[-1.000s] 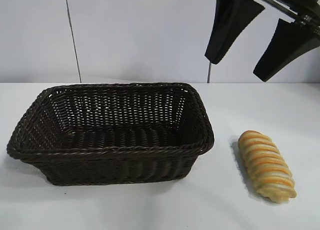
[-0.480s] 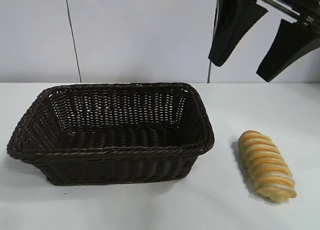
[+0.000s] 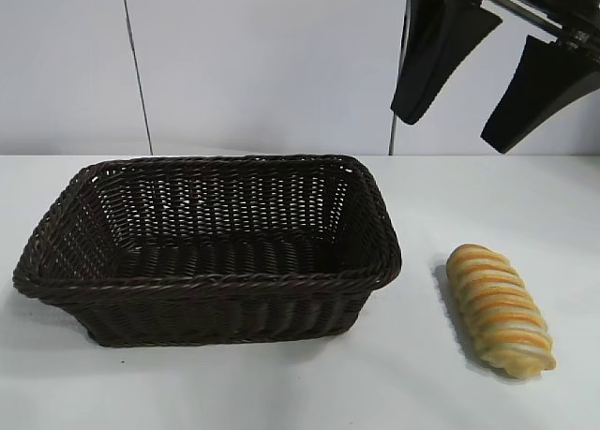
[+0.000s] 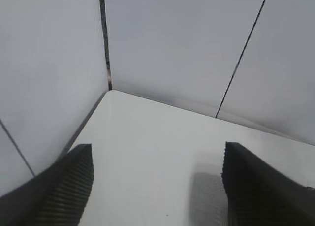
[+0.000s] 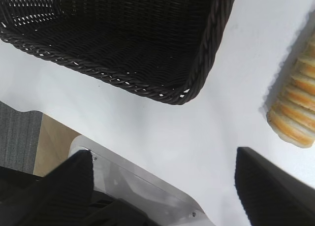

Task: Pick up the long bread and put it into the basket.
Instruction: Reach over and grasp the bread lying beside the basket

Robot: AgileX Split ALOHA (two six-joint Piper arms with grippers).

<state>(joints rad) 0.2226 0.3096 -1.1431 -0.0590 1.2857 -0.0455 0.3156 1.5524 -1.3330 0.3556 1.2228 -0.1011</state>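
The right gripper (image 3: 478, 102) hangs at the upper right of the exterior view, its two black fingers spread wide with nothing between them, well above the long bread (image 3: 498, 309), which lies on the white table (image 3: 281, 392) at the lower right, apart from the basket (image 3: 208, 252) that fills the left and centre of that view. From where I stand, the step in hand looks like the approach to the pick, not yet begun in earnest: the loaf is untouched and the basket empty. To do it well I would bring the open fingers straight down over the middle of the loaf and turn the wrist so they close across its short width rather than along its length, since it lies at a slant toward the lower right corner. It looks soft, so a gentle squeeze should do, and it must be lifted high enough to pass over the braided rim (image 3: 225, 282) before going in. The bread is an elongated oval, pale tan with orange-brown ridges running crosswise, which may give the finger pads some purchase. The basket is dark brown woven wicker, rectangular, with sloping sides and an open weave; its corner shows at the top of the right wrist view, the loaf's end (image 5: 295, 115) at the right edge. The left gripper (image 4: 155, 186) is also spread wide and empty, facing bare table and wall.
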